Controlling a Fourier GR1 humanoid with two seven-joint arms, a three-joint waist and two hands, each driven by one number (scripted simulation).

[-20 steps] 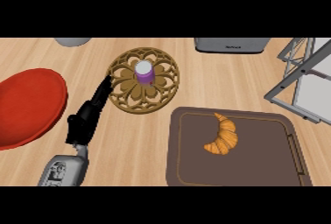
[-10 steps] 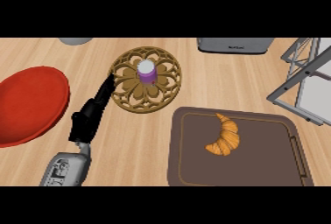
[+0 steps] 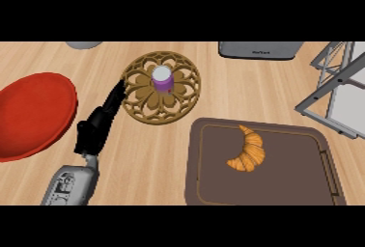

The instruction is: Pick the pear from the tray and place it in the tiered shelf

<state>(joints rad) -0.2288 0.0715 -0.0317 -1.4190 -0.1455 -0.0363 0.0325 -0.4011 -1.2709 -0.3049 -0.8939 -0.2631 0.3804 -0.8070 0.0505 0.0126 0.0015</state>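
Over the last second little has changed; the left hand (image 3: 107, 112), fingers straight, still rests beside the trivet (image 3: 161, 88); the brown tray (image 3: 214, 193) holds only a croissant (image 3: 248, 150), no pear visible.

I can read nothing here for certain. The grey appliance (image 3: 260, 49) at the counter's far edge carries a small dark mark on its front, but its letters are too small for me to read.
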